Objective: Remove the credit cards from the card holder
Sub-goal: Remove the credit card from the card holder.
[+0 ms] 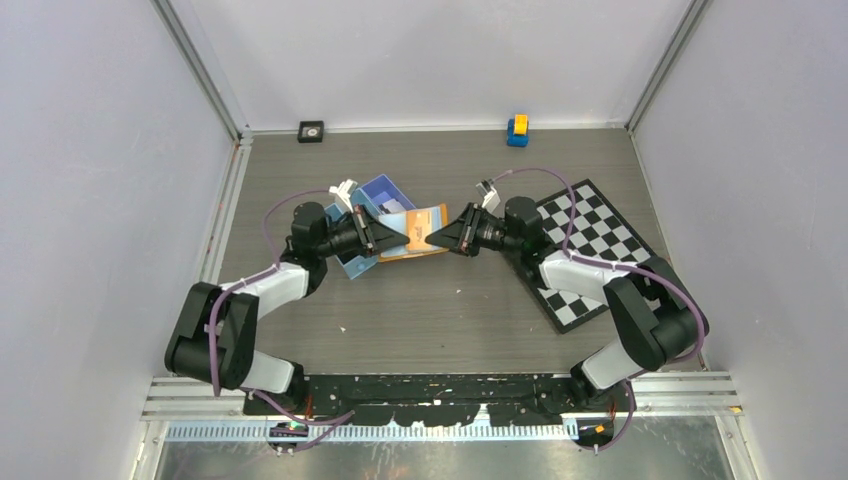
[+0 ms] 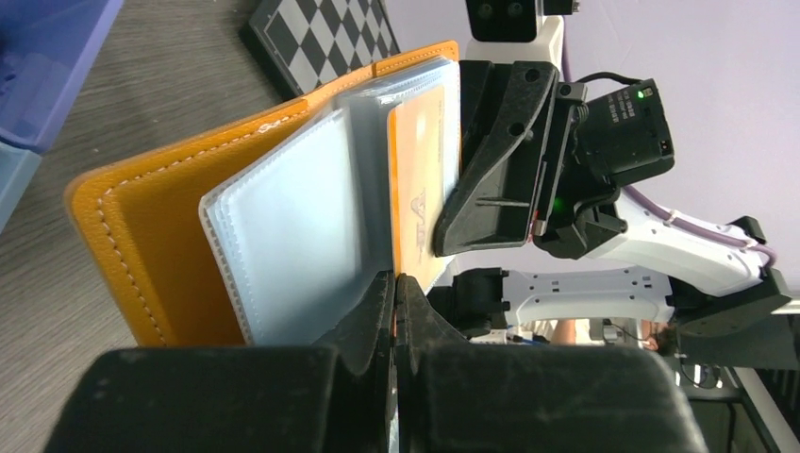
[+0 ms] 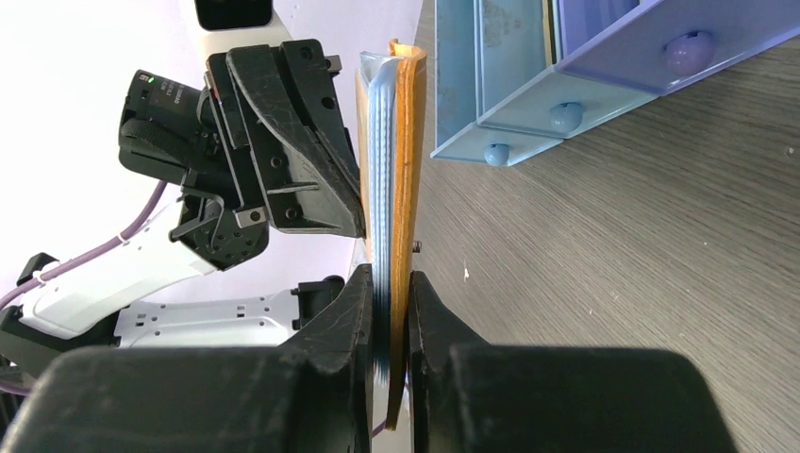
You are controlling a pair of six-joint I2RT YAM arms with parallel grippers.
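The orange card holder point(image 1: 428, 236) hangs above the table between my two grippers, open like a book. In the left wrist view its orange cover point(image 2: 160, 236) is spread left, with pale blue-white leaves point(image 2: 292, 226) fanned beside it. I can tell an orange credit card from the clear sleeves. My left gripper point(image 2: 394, 283) is shut on the thin edge of the orange card in the holder. My right gripper point(image 3: 387, 297) is shut on the opposite end, clamping the orange cover point(image 3: 408, 142) and the pale leaves together. From above, the left gripper point(image 1: 388, 238) and the right gripper point(image 1: 434, 240) face each other.
A blue three-compartment tray point(image 1: 372, 197) stands just behind the left gripper, close to the holder point(image 3: 528, 85). A checkerboard mat point(image 1: 590, 250) lies under the right arm. A yellow-and-blue block point(image 1: 517, 130) and a small black square point(image 1: 311, 131) sit by the back wall.
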